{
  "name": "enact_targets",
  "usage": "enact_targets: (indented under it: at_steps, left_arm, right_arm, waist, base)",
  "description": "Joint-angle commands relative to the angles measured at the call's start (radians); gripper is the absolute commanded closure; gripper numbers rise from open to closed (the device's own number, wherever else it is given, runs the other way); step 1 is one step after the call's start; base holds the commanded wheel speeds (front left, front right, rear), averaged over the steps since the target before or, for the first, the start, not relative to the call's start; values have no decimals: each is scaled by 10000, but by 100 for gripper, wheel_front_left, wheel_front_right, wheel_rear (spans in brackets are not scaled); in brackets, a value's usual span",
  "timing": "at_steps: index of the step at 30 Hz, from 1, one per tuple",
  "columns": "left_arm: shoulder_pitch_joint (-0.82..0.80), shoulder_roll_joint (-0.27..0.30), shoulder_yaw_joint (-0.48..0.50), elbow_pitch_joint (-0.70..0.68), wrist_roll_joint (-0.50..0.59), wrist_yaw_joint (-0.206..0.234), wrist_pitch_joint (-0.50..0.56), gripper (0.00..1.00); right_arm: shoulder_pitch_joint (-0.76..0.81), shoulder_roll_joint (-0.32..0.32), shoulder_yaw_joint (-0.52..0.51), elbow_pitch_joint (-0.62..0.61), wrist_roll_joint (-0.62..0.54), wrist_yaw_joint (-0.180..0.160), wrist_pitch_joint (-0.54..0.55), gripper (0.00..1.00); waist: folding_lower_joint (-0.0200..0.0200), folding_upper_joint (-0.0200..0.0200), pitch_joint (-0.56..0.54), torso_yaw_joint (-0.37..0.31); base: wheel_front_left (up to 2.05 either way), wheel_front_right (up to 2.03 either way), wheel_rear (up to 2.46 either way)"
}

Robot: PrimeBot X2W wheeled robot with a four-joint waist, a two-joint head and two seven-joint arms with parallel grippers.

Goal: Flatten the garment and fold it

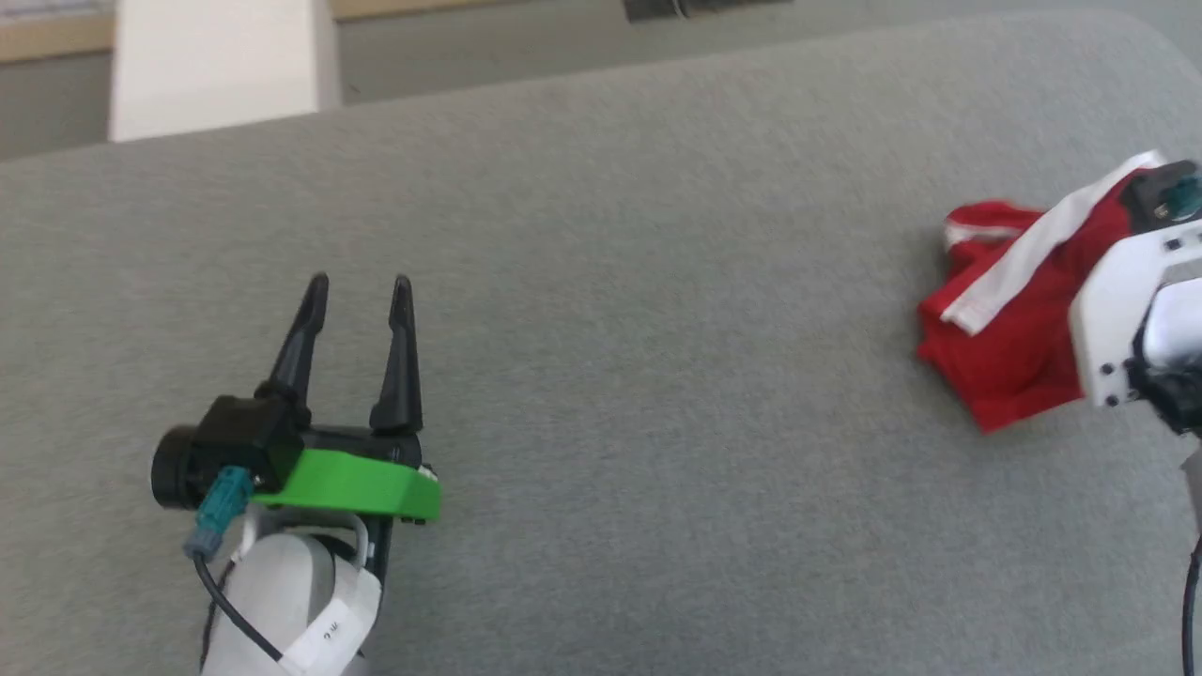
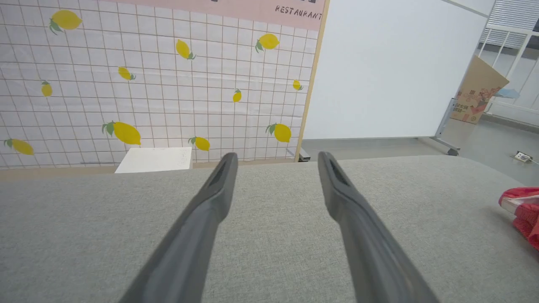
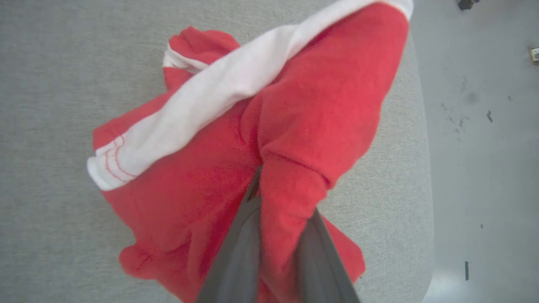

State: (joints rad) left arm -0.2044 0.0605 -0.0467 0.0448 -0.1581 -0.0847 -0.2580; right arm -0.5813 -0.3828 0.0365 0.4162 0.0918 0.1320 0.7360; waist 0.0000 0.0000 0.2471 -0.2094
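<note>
Right gripper [image 3: 276,198]: jaws clamped on raised fold of garment [image 3: 202,181], red cloth bunched between both fingers, tips buried in it. Garment crumpled in heap on grey desk [image 1: 657,282], close to desk's rounded corner. Broad white stripe [image 3: 219,97] runs slantwise just beyond jaws. Left gripper [image 1: 361,282]: jaws wide apart, held over bare desk. Garment well apart from left jaws, off to their right. Lemon-print wall [image 2: 147,84] and white board [image 2: 391,71] stand beyond left jaws.

Garment [image 1: 1014,319]: 1, at 3 o'clock. Grippers: 2, left gripper [image 1: 361,279] and right gripper [image 3: 276,198]. Grey padded surface [image 1: 657,329]: 1. White block [image 1: 216,66]: 1, at 11 o'clock.
</note>
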Motion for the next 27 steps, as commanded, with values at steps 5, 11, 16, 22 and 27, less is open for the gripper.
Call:
enact_targets:
  at_steps: [5,11,16,22,27]
  left_arm:
    - [-469,423,-43,-155,287,-130,-38,0]
    - [-823,781,-8,-299,404,-149,6,0]
    - [-906,964,4,-490,443,-129,114,0]
    - [-845,997,16,-516,381,-57,117,0]
    - [-736,804,-33,-273,221,-9,49,0]
  right_arm:
    - [-664,-182,-511,744,-962,-13,-1442,100]
    - [-1310,-354,-1459,1554,-2291,-13,-2573,100]
    - [-1777,-331,-2394,1993,-3380,-13,-3288,100]
    - [-2032,71,-3460,2580,-4035,-13,-3817,53]
    - [-1982,101,-3798,2736,-4366,-13,-4698,0]
  waist:
    - [0,0,1796,-1329]
    - [0,0,2468,-1293]
    - [0,0,2760,-1092]
    - [0,0,2641,-867]
    - [0,0,2051,-585]
  base:
    - [0,0,0]
    - [0,0,0]
    - [0,0,0]
    - [0,0,0]
    - [0,0,0]
